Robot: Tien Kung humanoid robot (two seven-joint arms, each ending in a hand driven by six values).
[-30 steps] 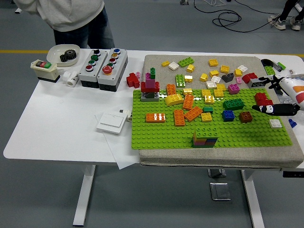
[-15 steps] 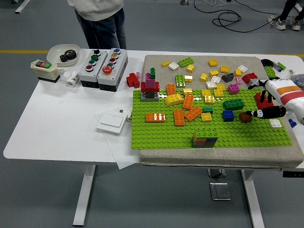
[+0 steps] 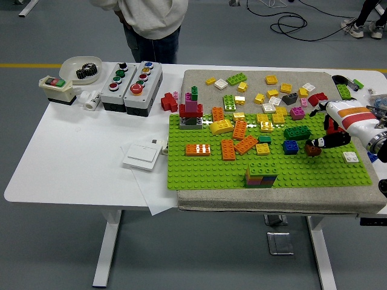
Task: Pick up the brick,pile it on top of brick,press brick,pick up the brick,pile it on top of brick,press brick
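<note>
A brown brick (image 3: 311, 148) lies on the right part of the green baseplate (image 3: 211, 172). My right hand (image 3: 318, 144), black with a white and orange wrist, reaches in from the right edge and its tip rests at that brick; its grip is hidden at this size. A stack of bricks (image 3: 261, 174) with a green top and several coloured layers stands near the plate's front edge. A blue brick (image 3: 291, 147) and a dark green brick (image 3: 297, 132) lie just left of the hand. The left arm is out of sight.
Orange, yellow and red loose bricks (image 3: 236, 136) crowd the plate's middle and the grey mat (image 3: 199, 78) behind. Button boxes (image 3: 131, 78), a bowl with gears (image 3: 81, 67) and a white switch (image 3: 142, 156) sit on the left. A person (image 3: 151, 24) stands at the far side.
My right hand has moved left and a little down, from the table's right edge onto the brown brick. The person behind the table has stepped to the right.
</note>
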